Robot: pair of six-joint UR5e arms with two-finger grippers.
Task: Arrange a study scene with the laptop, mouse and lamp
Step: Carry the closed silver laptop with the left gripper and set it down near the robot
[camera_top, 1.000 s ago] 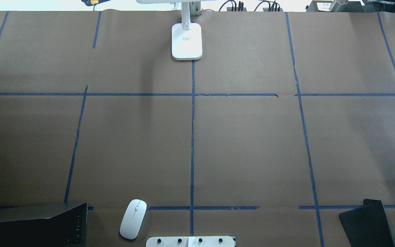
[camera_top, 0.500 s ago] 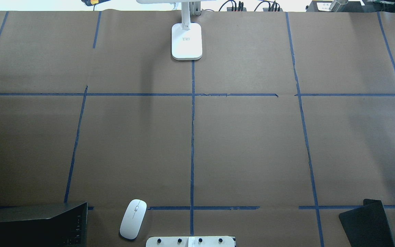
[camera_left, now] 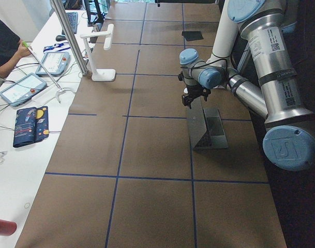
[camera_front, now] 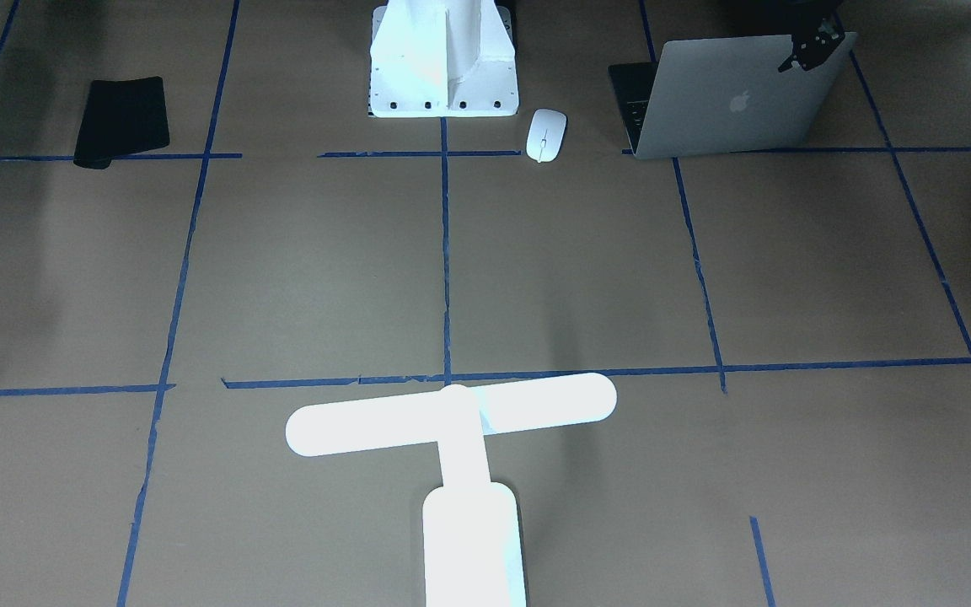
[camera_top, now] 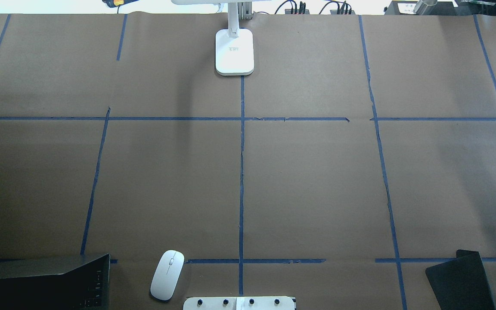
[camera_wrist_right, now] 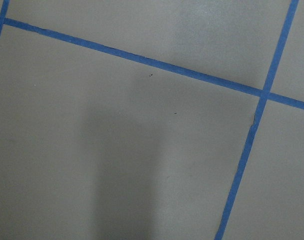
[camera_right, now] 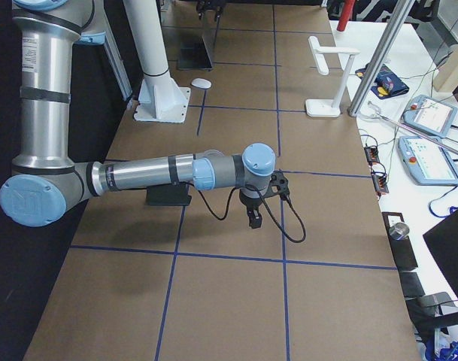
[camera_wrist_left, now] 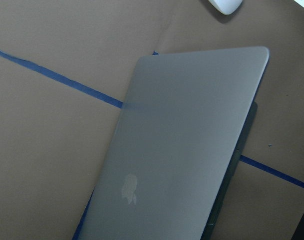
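Thin silver-grey laptop [camera_front: 730, 101], half open, with its lid tilted back, a pale apple logo on the lid's outer face and black keys just visible behind it. Set at the robot's edge of the counter [camera_top: 317, 181], on the robot's left side, over a blue tape line. Small flat white oval mouse [camera_front: 545, 135] with a thin dark line down its middle, lying just beside the laptop, between it and the white bolted pedestal [camera_front: 443, 76]. Bright white T-shaped lamp [camera_front: 452, 421], a long round-ended bar on a stem with a rounded oblong base, standing upright at the far edge on the middle tape line. Left pincer [camera_front: 793, 59] hanging just over an upper corner of the laptop lid; touching or not, impossible to tell; its fingers are apart. The laptop, a bit of the mouse, a white corner of the pedestal and brown paper with blue tape in the left wrist view. Right pincer [camera_right: 253, 223] pointing down over bare paper near a tape crossing, well apart from laptop, mouse and lamp; fingers apart. By count: one laptop, one mouse, one lamp, one black mat [camera_front: 120, 120] on the robot's right side, one pedestal, two pincers.
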